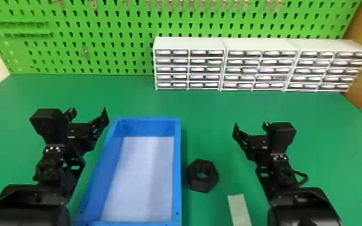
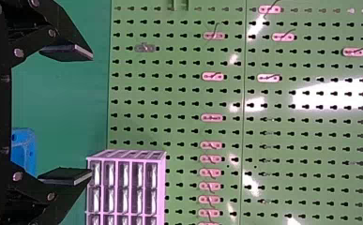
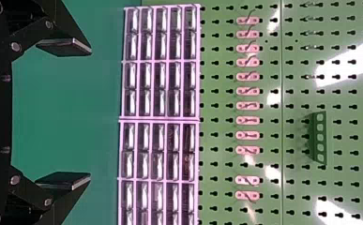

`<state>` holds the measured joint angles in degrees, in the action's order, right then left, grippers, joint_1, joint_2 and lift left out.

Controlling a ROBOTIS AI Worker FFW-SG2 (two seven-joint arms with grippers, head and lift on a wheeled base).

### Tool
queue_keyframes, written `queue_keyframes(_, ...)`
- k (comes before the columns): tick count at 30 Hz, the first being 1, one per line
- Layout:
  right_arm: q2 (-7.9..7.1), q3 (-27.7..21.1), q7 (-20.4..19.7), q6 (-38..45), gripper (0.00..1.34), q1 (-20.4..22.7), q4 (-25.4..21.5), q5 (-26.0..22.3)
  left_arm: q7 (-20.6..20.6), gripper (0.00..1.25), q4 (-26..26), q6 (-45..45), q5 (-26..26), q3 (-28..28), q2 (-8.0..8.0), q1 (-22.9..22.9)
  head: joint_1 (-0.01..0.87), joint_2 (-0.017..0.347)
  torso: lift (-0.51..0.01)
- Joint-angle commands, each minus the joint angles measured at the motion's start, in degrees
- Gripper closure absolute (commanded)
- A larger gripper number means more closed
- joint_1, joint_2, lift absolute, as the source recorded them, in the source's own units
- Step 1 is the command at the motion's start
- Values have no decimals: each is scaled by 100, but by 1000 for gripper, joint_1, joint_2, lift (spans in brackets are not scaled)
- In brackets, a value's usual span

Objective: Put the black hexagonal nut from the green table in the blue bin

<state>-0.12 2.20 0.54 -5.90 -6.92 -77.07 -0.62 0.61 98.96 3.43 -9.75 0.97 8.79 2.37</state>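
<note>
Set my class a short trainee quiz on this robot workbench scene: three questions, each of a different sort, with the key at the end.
1. Multiple choice: Where does the black hexagonal nut lie relative to the blue rectangular bin?
a) inside it
b) to its left
c) to its right, on the flat green table

2. True or false: The black two-fingered left gripper and the black two-fingered right gripper both have their fingers apart.

3. Fill in the colour: The white multi-drawer cabinets stand in front of a ______ perforated board.

Key: 1. c; 2. true; 3. green
</note>
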Motion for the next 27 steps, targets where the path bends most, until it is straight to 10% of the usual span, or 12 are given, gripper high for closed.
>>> queue_keyframes(1, -5, -1, -1, 19, 332, 7, -1, -8, 0, 377, 0, 0, 0, 0, 0, 0, 686, 52, -97)
queue_keyframes(27, -5, 8, -1, 458, 332, 51, -230, -8, 0, 377, 0, 0, 0, 0, 0, 0, 686, 52, -97)
